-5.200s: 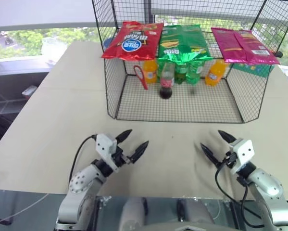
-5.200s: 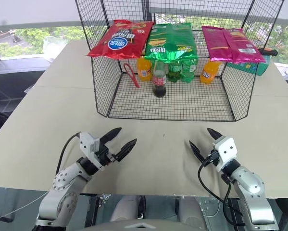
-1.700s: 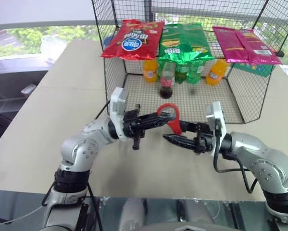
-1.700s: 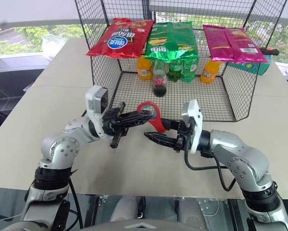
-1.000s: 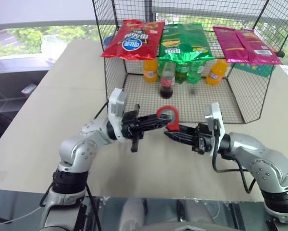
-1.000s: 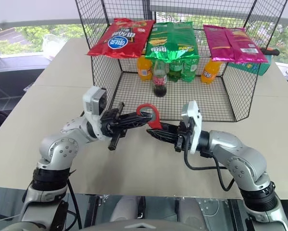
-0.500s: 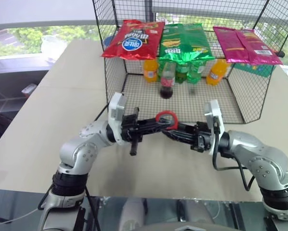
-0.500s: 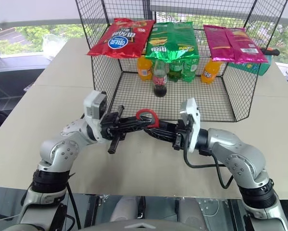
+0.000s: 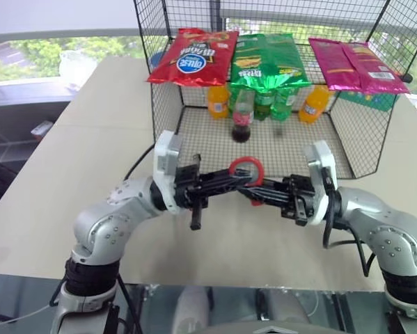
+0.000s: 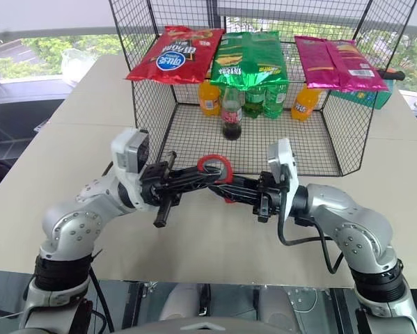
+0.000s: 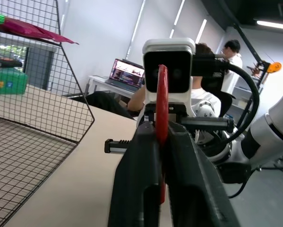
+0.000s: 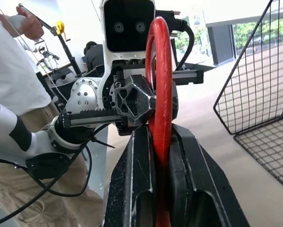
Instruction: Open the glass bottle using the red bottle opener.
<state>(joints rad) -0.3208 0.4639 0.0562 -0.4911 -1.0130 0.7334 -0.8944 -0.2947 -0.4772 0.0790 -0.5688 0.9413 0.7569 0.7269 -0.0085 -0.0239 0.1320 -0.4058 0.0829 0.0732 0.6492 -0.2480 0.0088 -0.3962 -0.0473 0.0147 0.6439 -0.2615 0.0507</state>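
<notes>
Red bottle opener (image 9: 249,177) tilts ring-up, handle pinched by right hand (image 9: 262,195).

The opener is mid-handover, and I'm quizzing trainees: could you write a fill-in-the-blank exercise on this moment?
1. The opener is coloured ____.
2. The right gripper is ____ on the opener's handle.
3. The bottle stands inside the wire ____.
4. The bottle's cap is still ____.

Missing words: red; shut; cage; on

Opener (image 9: 248,174) before the wire cage (image 9: 163,125), bottle (image 9: 241,118) inside, snack bags (image 9: 267,61) on top
</notes>
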